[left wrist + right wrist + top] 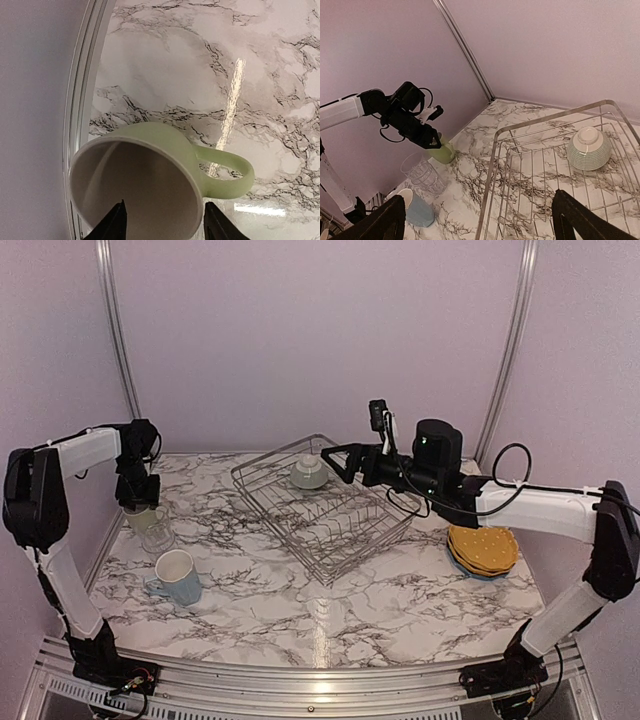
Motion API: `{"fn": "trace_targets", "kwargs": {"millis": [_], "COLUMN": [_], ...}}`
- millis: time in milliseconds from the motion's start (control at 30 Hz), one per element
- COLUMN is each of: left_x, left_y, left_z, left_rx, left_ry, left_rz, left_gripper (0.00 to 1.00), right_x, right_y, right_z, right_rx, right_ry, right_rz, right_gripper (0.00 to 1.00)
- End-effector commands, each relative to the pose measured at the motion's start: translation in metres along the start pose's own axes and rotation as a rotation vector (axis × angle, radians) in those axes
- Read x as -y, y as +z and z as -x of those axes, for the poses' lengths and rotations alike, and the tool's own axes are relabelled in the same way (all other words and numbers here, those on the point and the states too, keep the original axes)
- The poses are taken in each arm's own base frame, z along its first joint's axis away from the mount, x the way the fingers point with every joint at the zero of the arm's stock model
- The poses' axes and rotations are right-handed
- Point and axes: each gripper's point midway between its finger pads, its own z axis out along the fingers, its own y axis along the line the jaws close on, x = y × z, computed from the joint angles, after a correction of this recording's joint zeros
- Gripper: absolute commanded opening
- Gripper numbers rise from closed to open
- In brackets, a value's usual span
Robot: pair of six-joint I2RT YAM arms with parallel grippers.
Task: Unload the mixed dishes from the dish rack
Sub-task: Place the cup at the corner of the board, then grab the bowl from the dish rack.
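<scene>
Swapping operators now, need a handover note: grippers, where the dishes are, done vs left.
Left gripper: open, jaws astride the rim of the pale green cup, which stands on the table at far left.
Right gripper: open, well away from the pale green bowl.
Done: cup, clear glass and light blue mug left of the dish rack; plate stack, yellow-orange on top, right of it.
Left: the bowl, upside down, the only item in the rack.
</scene>
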Motion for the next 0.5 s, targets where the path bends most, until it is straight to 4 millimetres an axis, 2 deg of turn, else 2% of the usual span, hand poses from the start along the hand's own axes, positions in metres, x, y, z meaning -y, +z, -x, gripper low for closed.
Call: {"fn": "trace_targets", "kwargs": {"millis": [0,200,333,467], "left_x": [-0.013,-0.016,-0.022,-0.004], "left_y": [-0.035,-0.084,-0.133,-0.187], "left_z": [0.016,0.044,0.063,0.073], "left_rx": [0.086,0.212,0.334,0.451], "left_ry": [-0.029,-0.060,-0.091,-0.077], "left_rz": [0.010,-0.029,-0.062,-0.194], "left_gripper": [0.56,0.70,0.77,0.93], "right_x": [-0.003,0.003,0.011,0.025], "right_y": [0.007,0.012,0.017,0.022], "right_z": [0.001,-0.005,-0.010,-0.011], "right_rx": [-0.013,-0.042,-0.070,-0.096], "right_ry": [-0.015,-0.019,-0.031,-0.064], "right_rz": [-0.010,-0.034,-0.072,-0.150], "right_gripper": [0.99,0.99,0.99,0.98]}}
